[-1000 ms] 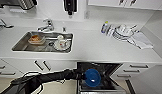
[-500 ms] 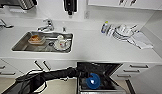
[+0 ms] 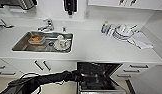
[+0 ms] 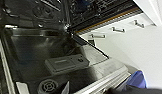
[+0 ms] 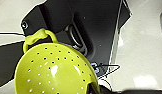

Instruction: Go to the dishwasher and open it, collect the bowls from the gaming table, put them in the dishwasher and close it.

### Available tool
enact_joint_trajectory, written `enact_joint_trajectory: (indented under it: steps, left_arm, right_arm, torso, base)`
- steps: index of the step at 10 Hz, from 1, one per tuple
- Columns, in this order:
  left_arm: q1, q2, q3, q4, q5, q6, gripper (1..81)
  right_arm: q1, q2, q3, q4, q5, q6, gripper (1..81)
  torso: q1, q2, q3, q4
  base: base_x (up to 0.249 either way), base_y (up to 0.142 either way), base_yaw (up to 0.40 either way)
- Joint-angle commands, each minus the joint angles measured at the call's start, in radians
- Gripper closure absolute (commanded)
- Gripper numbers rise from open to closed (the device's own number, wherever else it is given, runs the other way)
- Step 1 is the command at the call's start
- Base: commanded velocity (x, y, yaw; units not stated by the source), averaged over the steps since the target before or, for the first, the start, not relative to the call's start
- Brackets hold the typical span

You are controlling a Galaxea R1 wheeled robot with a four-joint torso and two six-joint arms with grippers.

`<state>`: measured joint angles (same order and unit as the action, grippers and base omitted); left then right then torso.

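Observation:
The dishwasher (image 3: 107,68) stands open under the white counter, showing its dark inside and wire rack. My left arm reaches in from the left, and my left gripper (image 3: 85,76) is at the rack's front. In the left wrist view the lowered door (image 4: 59,50) lies below, and something bright blue shows past the door's edge. My right gripper (image 5: 97,89) holds a yellow-green colander (image 5: 54,72) over the robot's dark base. The gaming table is out of view.
A steel sink (image 3: 22,46) with dishes in it is set in the counter to the left. White plates (image 3: 123,31) and a cloth (image 3: 142,41) lie at the back right. White drawers (image 3: 137,67) flank the dishwasher.
The blue bowl showed brightly over the dishwasher opening in the head view before. That spot is dark now. The left arm has stayed reached into the dishwasher.

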<state>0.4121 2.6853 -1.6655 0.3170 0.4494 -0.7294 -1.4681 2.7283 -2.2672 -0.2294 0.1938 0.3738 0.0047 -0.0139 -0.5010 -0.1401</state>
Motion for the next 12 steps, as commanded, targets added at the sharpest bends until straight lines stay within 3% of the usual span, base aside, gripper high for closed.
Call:
enact_joint_trajectory:
  steps: [1,3,4,6,7,8,9,12]
  left_arm:
    - [0.036,-0.246,0.363,0.096,0.020,0.015,1.0]
    - [0.160,-0.420,0.542,0.193,0.017,0.013,1.0]
    - [0.236,-0.476,0.582,0.238,0.013,0.011,1.0]
    - [0.390,-0.522,0.576,0.284,-0.001,0.010,1.0]
    - [0.476,-0.528,0.556,0.315,-0.041,0.011,1.0]
    - [0.563,-0.525,0.515,0.372,-0.109,0.011,1.0]
    - [0.634,-0.513,0.444,0.395,-0.161,0.011,1.0]
    - [0.853,-0.453,0.207,0.421,-0.389,0.018,1.0]
  right_arm:
    - [-0.009,-0.104,0.093,-0.016,-0.036,-0.003,81.1]
    - [0.007,-0.210,0.226,-0.016,-0.013,-0.004,81.1]
    - [0.024,-0.282,0.326,-0.016,-0.014,-0.003,81.1]
    - [0.077,-0.402,0.493,-0.016,-0.014,-0.003,81.1]
    - [0.105,-0.449,0.565,-0.013,-0.016,-0.003,81.1]
    - [0.152,-0.511,0.655,-0.010,-0.022,-0.001,81.1]
    - [0.204,-0.574,0.749,-0.004,-0.028,0.005,81.1]
    - [0.367,-0.617,0.844,0.047,-0.164,0.010,81.1]
  torso:
    - [0.000,0.000,0.000,0.000]
    - [0.000,0.000,0.000,0.000]
    - [0.000,0.000,0.000,0.000]
    - [0.000,0.000,0.000,0.000]
    - [0.000,0.000,0.000,0.000]
    - [0.000,0.000,0.000,0.000]
    - [0.000,0.000,0.000,0.000]
    - [0.000,0.000,0.000,0.000]
  base:
    - [0.000,0.000,0.000]
    - [0.000,0.000,0.000]
    - [0.000,0.000,0.000]
    - [0.000,0.000,0.000]
    - [0.000,0.000,0.000]
    - [0.000,0.000,0.000]
    - [0.000,0.000,0.000]
    - [0.000,0.000,0.000]
